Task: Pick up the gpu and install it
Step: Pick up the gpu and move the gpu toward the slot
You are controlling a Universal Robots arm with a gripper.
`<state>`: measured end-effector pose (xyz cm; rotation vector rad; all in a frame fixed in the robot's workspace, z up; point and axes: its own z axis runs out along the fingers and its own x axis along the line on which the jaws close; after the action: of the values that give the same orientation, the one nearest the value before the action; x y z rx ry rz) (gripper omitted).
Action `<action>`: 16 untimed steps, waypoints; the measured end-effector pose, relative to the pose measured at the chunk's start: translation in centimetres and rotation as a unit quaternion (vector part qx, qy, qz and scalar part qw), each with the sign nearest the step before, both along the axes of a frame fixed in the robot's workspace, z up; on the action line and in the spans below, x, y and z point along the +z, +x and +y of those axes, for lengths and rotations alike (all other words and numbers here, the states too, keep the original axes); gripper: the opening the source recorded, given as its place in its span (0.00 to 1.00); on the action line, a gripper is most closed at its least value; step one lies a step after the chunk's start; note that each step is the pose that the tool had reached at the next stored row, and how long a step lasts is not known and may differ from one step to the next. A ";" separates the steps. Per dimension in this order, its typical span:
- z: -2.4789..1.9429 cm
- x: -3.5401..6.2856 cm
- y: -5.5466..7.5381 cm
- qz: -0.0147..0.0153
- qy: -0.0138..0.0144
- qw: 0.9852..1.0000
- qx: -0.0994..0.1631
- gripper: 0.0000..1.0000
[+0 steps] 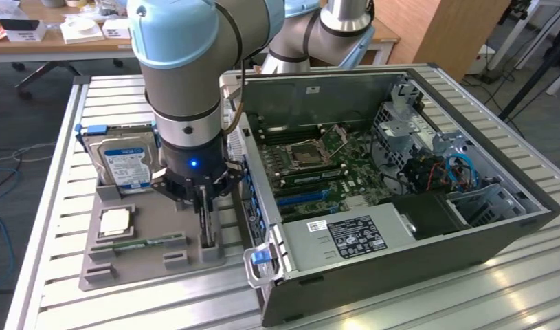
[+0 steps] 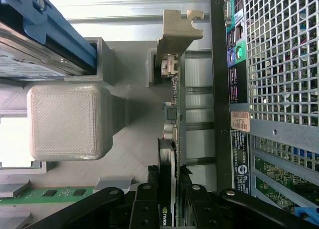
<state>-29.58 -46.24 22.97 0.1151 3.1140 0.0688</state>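
At the tray's edge nearest the computer case, the graphics card stands on its long edge in a slot, not lifted. Black face toward the tray's inside, thin profile. In the wrist view its metal bracket sits at the far end, hooked tab uppermost.

Gripper directly over the card, arm coming straight down. Black fingers sit one on each face of the card's upper edge, pads pressed in: clamped on the card.

Tray: grey plastic holder, lying on the slatted metal table on the exterior view's left.
- Hard drive, blue-white label, propped upright at the tray's back edge, behind the gripper.
- Square processor chip, flat, mid-tray, well apart from the card.
- Green memory stick, lying in its groove near the tray's front edge, its end close to the card's slot.
- Rounded grey block of the tray, just beside the card.

Computer case lies open right beside the tray. Its rear panel and grille run parallel to the card, very close. Inside: motherboard at the back, power supply with a black label along the front edge. Blue latch sticks out at the case's front corner, near the tray.
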 end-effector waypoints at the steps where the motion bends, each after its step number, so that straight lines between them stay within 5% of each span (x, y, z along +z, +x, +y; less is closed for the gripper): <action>1: 0.00 0.00 0.0 0.000 0.000 1.000 0.000 0.26; 16: 0.00 0.01 0.0 0.000 0.000 1.000 0.011 0.26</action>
<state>-29.54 -46.24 22.98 0.0817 3.1154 0.0695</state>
